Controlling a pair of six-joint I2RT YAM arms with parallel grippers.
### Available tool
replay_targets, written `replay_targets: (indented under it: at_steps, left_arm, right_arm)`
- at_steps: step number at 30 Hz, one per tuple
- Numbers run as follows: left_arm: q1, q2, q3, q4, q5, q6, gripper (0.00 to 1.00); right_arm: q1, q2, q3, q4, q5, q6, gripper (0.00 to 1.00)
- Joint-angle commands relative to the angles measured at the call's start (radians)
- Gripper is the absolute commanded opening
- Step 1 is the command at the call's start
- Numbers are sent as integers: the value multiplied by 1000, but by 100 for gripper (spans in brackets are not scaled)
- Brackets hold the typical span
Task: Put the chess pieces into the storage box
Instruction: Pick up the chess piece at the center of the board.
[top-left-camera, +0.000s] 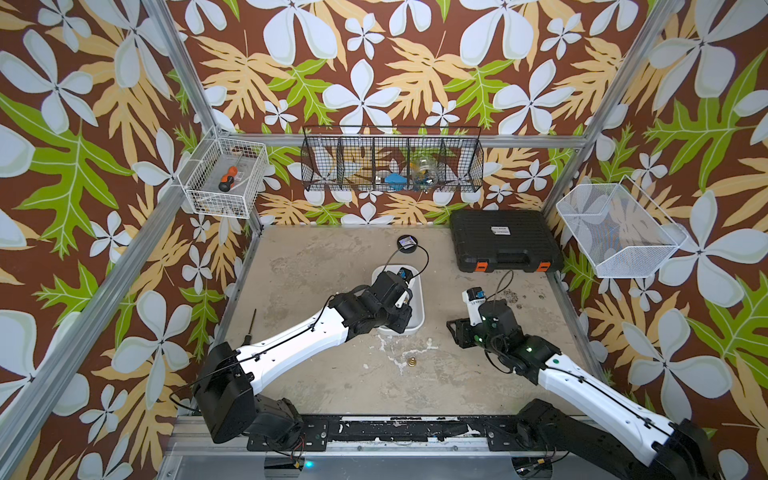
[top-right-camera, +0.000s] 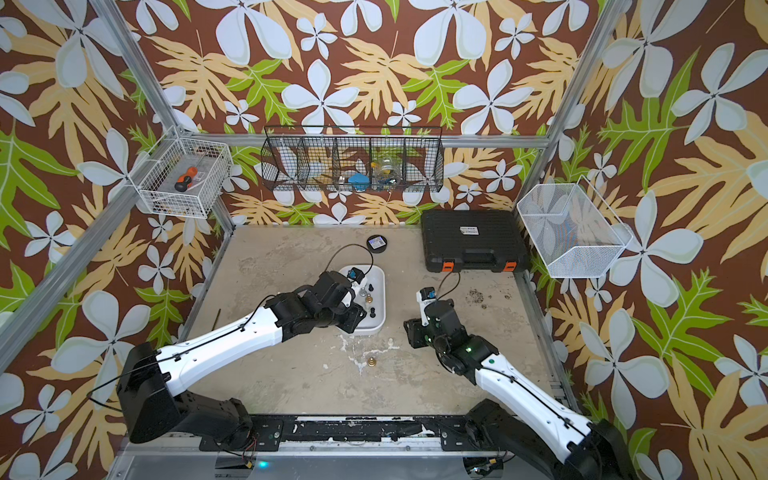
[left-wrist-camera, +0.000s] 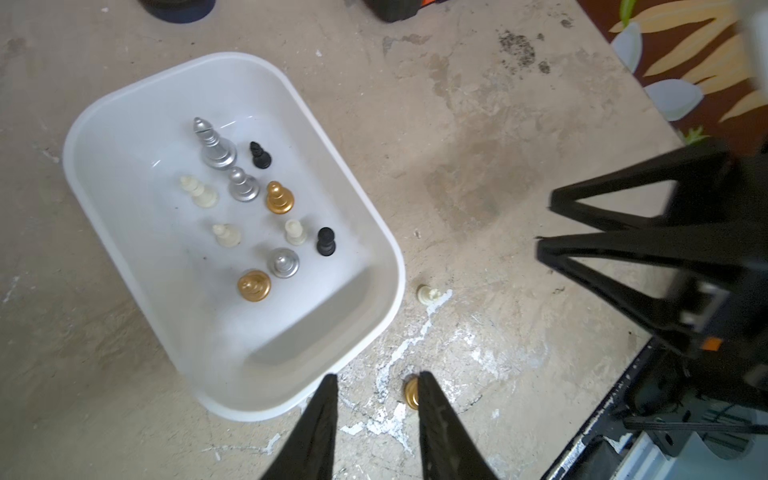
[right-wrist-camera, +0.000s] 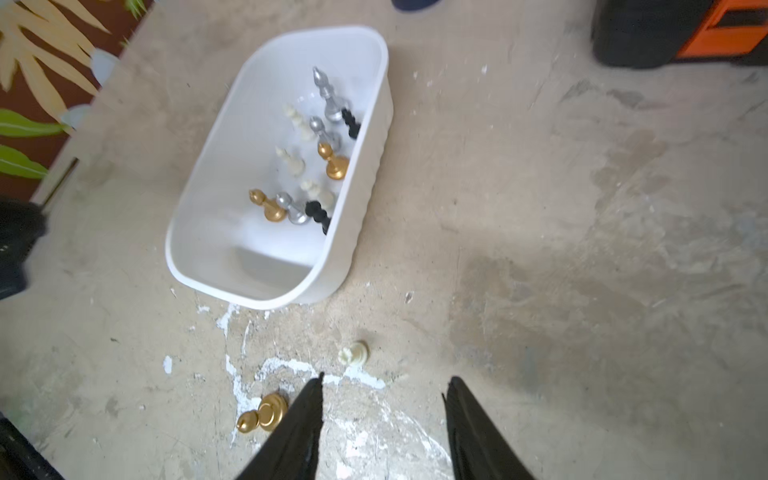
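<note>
- Filling the storage box (left-wrist-camera: 137, 199) — ten chess pieces (left-wrist-camera: 278, 197) stand inside, two lie outside on the table; we judge the task nearly done.
- Left gripper (left-wrist-camera: 376, 376): jaws apart, empty, by the box. Right gripper (right-wrist-camera: 386, 378): jaws apart, empty.
- Next we need a descent and pinch — cream pawn (right-wrist-camera: 354, 353) just ahead of the right jaws, gold pawn (right-wrist-camera: 264, 413) beside them.

The storage box (top-right-camera: 380, 286) sits mid-table, its left part covered by the left arm (top-right-camera: 316, 303). Several chess pieces (top-right-camera: 368, 297) stand inside. 2 more stand on the table just near of the box: 1 cream piece (top-right-camera: 390, 342) and 1 gold piece (top-right-camera: 371, 362). The right arm (top-right-camera: 444, 324) hangs right of both. A black case (top-right-camera: 473, 241) lies far right.
</note>
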Motion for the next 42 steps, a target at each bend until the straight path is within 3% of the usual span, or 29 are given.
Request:
replay_targets:
  at_steps: [1,9,21,42]
  left_arm:
    - [-7,-11,-29,25,31,39,39]
    - [-1,-110,-148,116,-5,14,45]
    - [7,-182,-234,147,-22,-9,46]
    - [7,-225,-280,154,-28,-24,46]
  right_arm:
    - [6,75,41,-101,-86,-35,48]
    - [107,265,151,-139,-36,-62,50]
    - [129,453,215,-115,-2,-91,43]
    - [141,532,227,-56,22,-106,26]
